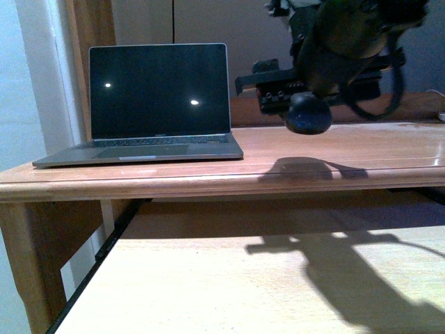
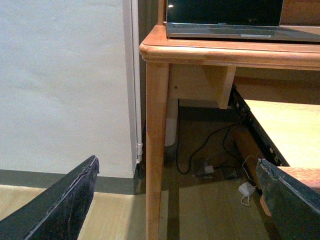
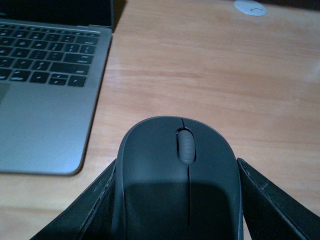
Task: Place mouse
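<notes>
My right gripper (image 1: pixel 309 115) is shut on the mouse (image 1: pixel 309 117), a dark grey rounded mouse with a scroll wheel. It holds the mouse a little above the wooden desk top (image 1: pixel 334 149), to the right of the open laptop (image 1: pixel 156 104). In the right wrist view the mouse (image 3: pixel 180 175) sits between my two black fingers (image 3: pixel 85 210), with the laptop's keyboard (image 3: pixel 45 55) beside it. My left gripper (image 2: pixel 180 200) is open and empty, low beside the desk leg (image 2: pixel 156 150), out of the front view.
A pull-out wooden shelf (image 1: pixel 243 285) lies below the desk top. A white round object (image 3: pixel 250 7) sits on the desk beyond the mouse. Cables and a white adapter (image 2: pixel 246 190) lie on the floor under the desk. A wall (image 2: pixel 60 80) is left of the desk.
</notes>
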{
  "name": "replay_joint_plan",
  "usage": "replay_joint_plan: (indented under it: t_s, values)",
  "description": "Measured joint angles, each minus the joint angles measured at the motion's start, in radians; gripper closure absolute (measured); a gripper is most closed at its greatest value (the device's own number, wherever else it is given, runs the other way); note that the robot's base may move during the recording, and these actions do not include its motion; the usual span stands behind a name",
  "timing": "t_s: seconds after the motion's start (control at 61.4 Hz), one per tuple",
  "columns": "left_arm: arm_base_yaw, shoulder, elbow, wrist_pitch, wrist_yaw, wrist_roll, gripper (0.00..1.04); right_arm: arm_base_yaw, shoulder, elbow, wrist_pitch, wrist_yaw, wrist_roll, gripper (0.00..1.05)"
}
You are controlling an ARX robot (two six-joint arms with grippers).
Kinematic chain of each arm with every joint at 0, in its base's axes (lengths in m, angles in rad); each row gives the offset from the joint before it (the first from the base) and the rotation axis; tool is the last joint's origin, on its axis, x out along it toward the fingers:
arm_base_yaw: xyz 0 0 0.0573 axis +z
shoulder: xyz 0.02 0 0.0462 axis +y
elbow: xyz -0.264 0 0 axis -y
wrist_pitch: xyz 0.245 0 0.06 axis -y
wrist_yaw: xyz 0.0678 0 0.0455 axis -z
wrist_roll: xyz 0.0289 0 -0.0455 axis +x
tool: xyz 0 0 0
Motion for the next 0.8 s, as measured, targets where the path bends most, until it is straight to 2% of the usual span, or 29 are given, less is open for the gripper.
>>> replay_joint_plan:
  t_s: [0.212,0.44,0.553,0.619,0.798]
  values:
    - [0.0,0.0,0.0,0.0,0.0,0.0,0.08,-0.027,0.216,0.2,0.027,0.137,-0.03,0.43]
    - [0.0,0.0,0.0,0.0,0.0,0.0,0.08,-0.041,0.327,0.33,-0.032,0.187,-0.062,0.43]
    - [0.0,0.0,0.0,0.0,0.0,0.0,0.08,-0.041,0.339,0.319,0.021,0.172,-0.067,0.16]
    - [0.0,0.0,0.0,0.0,0.0,0.0,0.08,-0.044,0.332,0.296,0.059,0.164,-0.062,0.07]
    - [0.0,0.0,0.0,0.0,0.0,0.0,0.08,-0.081,0.246,0.159,0.174,0.08,-0.009,0.07]
